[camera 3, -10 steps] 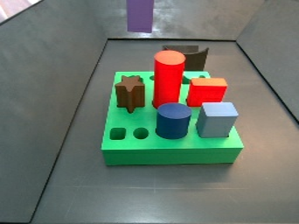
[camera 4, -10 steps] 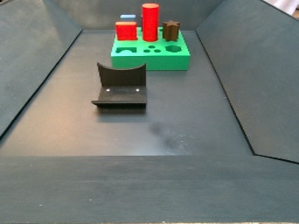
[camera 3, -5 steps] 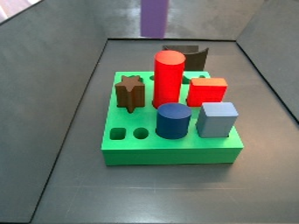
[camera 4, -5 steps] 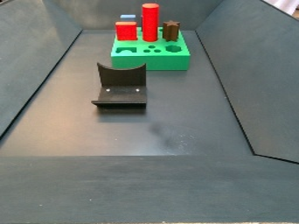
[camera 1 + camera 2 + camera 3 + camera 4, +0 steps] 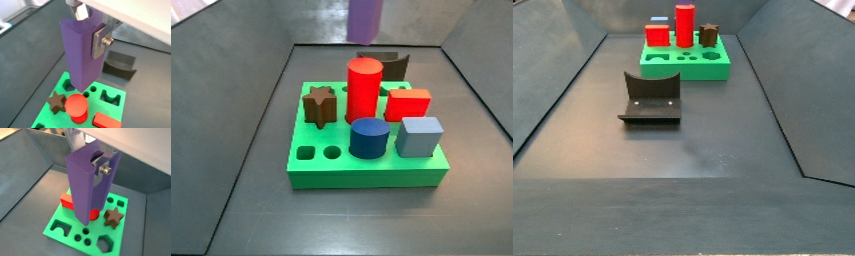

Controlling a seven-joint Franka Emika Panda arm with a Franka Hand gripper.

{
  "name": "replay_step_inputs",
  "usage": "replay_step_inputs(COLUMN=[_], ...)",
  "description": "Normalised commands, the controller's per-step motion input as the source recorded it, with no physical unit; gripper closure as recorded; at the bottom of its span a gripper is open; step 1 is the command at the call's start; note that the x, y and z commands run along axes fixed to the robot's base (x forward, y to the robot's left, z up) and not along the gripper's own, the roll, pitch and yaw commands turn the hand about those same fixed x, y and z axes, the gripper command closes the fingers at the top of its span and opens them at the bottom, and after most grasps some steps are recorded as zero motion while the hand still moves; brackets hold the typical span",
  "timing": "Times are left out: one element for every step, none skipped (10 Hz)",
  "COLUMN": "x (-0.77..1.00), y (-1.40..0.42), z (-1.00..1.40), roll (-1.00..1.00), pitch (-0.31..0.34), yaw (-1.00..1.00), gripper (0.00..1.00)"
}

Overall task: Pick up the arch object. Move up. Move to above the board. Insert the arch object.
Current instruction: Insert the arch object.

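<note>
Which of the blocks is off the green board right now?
The tall purple arch block, held upright in the gripper above the bright-green board; the red cylinder and others sit in it.

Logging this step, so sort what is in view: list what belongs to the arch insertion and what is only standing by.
In the job:
- arch object, purple, held upright above the board
- pincer, shut on the arch object's top end
- board, green

Standing by:
- red cylinder, in the board
- brown star, in the board
- blue cylinder, in the board
- fixture, on the floor
</note>
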Motion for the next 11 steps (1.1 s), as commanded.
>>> replay_step_inputs(x=[0.45,0.3,0.11,0.09,0.08,0.08,0.05,0.08,0.1,0.1,0.24], y=[0.31,0.21,0.08,0.06,0.04,0.03,0.03,0.02,0.02,0.02,0.08], z=[-0.36,-0.45,-0.45,-0.44,-0.43,-0.43,-0.44,-0.39,-0.36,-0.35,-0.23], roll=[0.04,0.0,0.0,0.0,0.0,0.0,0.0,0.0,0.0,0.0,-0.02], pitch=[0.027,0.0,0.0,0.0,0.0,0.0,0.0,-0.026,-0.03,-0.013,0.0], yaw=[-0.65,-0.81,-0.96,-0.98,-1.0,-1.0,-1.0,-1.0,-1.0,-1.0,-0.9], gripper=[1.0,1.0,1.0,1.0,1.0,1.0,1.0,1.0,1.0,1.0,1.0])
